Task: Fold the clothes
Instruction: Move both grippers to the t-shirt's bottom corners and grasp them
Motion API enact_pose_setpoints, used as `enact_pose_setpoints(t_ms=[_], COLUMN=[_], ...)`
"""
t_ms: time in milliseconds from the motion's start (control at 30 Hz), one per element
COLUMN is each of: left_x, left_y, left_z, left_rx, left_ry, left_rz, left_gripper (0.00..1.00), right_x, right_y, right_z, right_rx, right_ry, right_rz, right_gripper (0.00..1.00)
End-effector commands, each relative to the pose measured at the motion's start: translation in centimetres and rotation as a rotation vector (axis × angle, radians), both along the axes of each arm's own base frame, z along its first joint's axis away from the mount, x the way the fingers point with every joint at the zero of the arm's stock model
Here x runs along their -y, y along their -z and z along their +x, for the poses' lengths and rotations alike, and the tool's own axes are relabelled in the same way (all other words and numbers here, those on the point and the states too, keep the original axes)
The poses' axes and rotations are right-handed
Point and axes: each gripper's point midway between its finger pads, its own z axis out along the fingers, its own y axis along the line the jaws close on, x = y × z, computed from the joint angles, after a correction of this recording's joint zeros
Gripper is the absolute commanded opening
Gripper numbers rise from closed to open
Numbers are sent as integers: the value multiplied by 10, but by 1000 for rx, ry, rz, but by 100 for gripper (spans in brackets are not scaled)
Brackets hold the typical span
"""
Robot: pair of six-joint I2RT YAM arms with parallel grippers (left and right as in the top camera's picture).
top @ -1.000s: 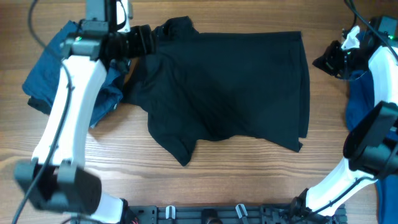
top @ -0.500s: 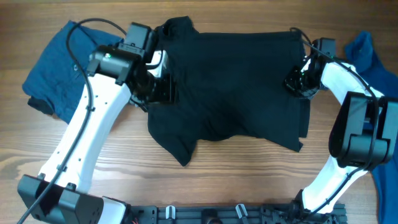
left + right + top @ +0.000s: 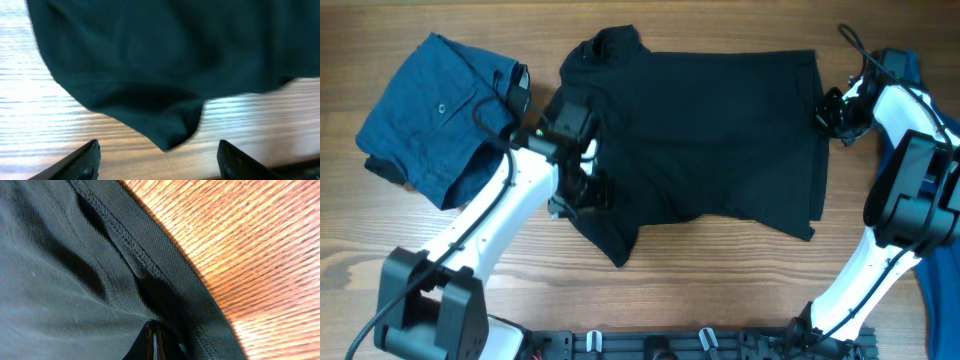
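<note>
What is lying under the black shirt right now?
Bare wooden table shows all along the edges of the black shirt. Anything beneath its middle is covered by the fabric and cannot be seen.

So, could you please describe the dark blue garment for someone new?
On the wooden table, a black T-shirt lies spread in the middle. Past its collar end, at the overhead view's upper left, sits the dark blue garment. Unlike the brighter blue cloth opposite, it is bundled and shows a button.
</note>
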Motion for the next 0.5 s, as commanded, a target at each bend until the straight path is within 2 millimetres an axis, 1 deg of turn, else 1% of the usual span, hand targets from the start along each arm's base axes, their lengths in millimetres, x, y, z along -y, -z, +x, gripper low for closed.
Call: enact_pose_setpoints(t_ms=[0,33,67,133,167,200,267,333,367,400,467], left_x=[-9,-8,-6,-1,2,1,-1,2,2,0,-8], left_y=[27,32,37,46,51,56,63,69,72,74,73], left_z=[-20,-21,-21,-27,-34,-40,-41,-36,-35,-37,-51], left_rx=[-63,-57,-56,-73,-99,-118,-104,-69,-58,-67,-127], left_ry=[-57,-63,-79,-106,-120,-135,-134,-133,-137,-154,-179], left_rz=[36,30,16,-27,-47,-48,-50,-69,-74,-62,-27], left_gripper=[81,82,80,74,68,67,65,51,34,4,4], right_x=[-2,-5,-8,-13,-14,-15,-19,-28,-36,-45,-68], right_y=[-22,-34,-47,-72,-87,-99,-114,-122,-121,-117,-102], right_z=[4,6,7,10,10,8,1,-12,-21,-30,-45], right_rx=[56,81,110,175,201,218,224,190,154,111,40], right_ry=[-113,-120,-132,-156,-160,-161,-163,-171,-183,-195,-239], right_rz=[-7,5,15,18,15,11,9,24,39,58,85], right_gripper=[8,11,11,11,12,12,13,13,14,14,17])
